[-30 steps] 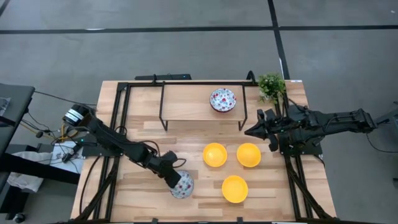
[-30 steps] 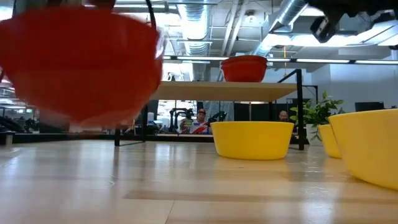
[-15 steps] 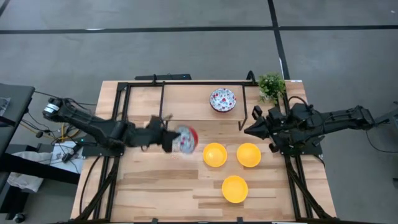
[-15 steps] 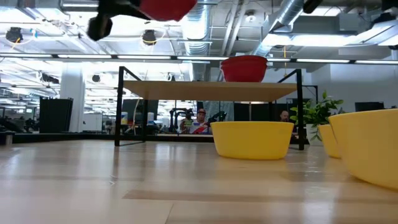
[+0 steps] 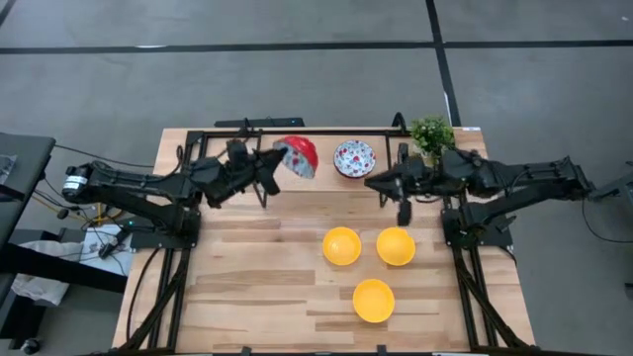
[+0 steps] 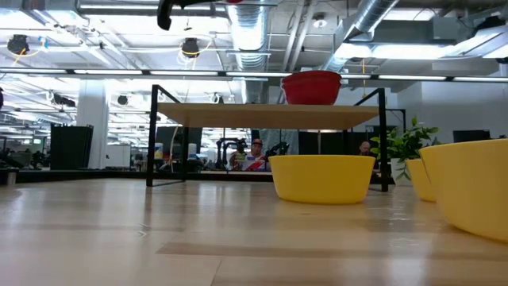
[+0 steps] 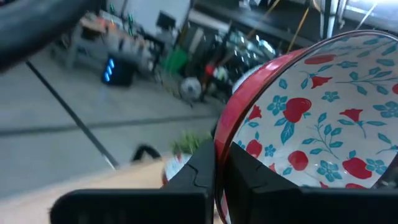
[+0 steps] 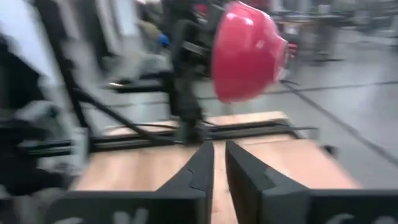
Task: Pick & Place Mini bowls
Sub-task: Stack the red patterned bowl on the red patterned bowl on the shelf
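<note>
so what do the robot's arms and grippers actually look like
Both arms are dark, slim and jointed, mounted at opposite table edges. The left gripper and right gripper each end in two flat black fingers. Loose cables trail from the left arm's base.

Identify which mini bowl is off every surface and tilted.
The red floral bowl pinched at its rim by the left gripper; the other floral bowl and the yellow bowls sit upright.

One camera hangs above me, looking straight down on the whole table (image 5: pixel 247 297). Another sits at tabletop level, facing across toward the shelf (image 6: pixel 270 116); both catch it. My wrist cameras look past my fingers, the left one close on a bowl (image 7: pixel 323 118).
</note>
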You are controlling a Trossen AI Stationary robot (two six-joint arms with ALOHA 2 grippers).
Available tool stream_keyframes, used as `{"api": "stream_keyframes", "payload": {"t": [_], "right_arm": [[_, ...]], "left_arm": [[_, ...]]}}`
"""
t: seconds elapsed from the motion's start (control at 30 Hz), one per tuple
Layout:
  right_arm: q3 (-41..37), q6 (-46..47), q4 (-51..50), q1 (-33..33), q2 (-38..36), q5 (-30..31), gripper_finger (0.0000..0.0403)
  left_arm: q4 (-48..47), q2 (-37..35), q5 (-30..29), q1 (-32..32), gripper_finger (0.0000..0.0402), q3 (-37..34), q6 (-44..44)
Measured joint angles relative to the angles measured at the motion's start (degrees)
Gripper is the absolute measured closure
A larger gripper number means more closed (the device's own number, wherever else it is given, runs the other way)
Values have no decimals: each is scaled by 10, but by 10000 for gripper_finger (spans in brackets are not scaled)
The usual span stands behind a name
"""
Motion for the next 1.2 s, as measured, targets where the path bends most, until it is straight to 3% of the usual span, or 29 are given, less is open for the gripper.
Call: {"api": "stream_keyframes", "payload": {"t": [0.13, 0.27, 0.53, 0.77, 1.2], "right_arm": [[68, -31, -35, 0, 55, 87, 335], [120, -75, -34, 0, 109, 135, 317], [217, -166, -26, 10, 218, 278, 312], [278, -185, -32, 22, 269, 423, 312], [332, -192, -30, 17, 322, 481, 312]], "left_arm": [[37, 7, 1, 25, 392, 0, 64], [53, 28, 0, 48, 392, 15, 116], [56, 101, 3, 76, 392, 97, 249], [58, 137, 0, 86, 392, 127, 308], [62, 143, 2, 98, 392, 129, 313]]}}
